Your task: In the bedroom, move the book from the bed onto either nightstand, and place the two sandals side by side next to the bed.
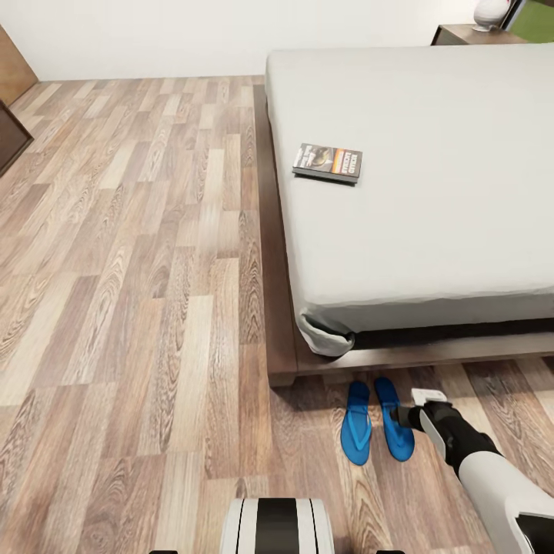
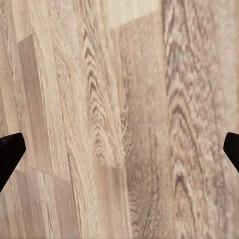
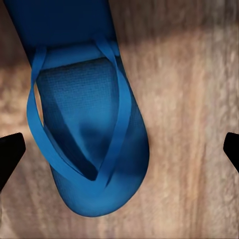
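Two sandals lie parallel, long axes toward the bed.

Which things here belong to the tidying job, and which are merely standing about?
Job: book; bed; left sandal; right sandal; nightstand.

Standing about: white round object on that nightstand; dark furniture at the floor's far edge.

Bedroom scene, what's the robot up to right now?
The right tool hangs open beside one blue sandal, which lies on the floor next to the other sandal at the foot of the bed. The book is on the mattress. The left tool is open over bare floor.
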`<state>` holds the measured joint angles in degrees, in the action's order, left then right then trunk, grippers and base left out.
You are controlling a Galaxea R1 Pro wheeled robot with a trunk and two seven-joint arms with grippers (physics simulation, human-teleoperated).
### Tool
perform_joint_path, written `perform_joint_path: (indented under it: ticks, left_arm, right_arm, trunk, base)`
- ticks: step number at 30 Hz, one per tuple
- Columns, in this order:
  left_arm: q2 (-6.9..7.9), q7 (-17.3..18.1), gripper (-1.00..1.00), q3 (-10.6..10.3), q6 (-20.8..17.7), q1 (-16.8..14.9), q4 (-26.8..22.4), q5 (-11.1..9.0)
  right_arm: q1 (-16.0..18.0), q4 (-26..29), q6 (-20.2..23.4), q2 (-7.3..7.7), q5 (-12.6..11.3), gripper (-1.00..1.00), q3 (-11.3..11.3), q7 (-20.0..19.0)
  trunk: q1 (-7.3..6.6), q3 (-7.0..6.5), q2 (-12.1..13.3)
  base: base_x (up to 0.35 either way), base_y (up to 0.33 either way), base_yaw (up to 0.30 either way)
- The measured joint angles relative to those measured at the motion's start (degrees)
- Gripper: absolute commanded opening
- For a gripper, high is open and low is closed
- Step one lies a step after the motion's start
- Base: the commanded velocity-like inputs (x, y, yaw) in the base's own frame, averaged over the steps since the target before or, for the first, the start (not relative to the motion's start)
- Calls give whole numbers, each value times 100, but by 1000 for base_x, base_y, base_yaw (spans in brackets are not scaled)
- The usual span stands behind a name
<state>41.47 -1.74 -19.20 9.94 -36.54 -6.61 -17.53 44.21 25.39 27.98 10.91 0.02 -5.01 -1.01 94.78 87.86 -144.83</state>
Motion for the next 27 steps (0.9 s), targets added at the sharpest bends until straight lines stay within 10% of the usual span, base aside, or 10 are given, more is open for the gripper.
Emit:
perform_joint_path:
  ticks: [27]
  left_arm:
    - [0, -4, 100, 1, 0, 0, 0, 2]
  right_arm:
    - [0, -301, -38, 143, 11, 100, 38, -10]
  trunk:
    - [-39, -332, 20]
  base:
    - [0, 0, 0]
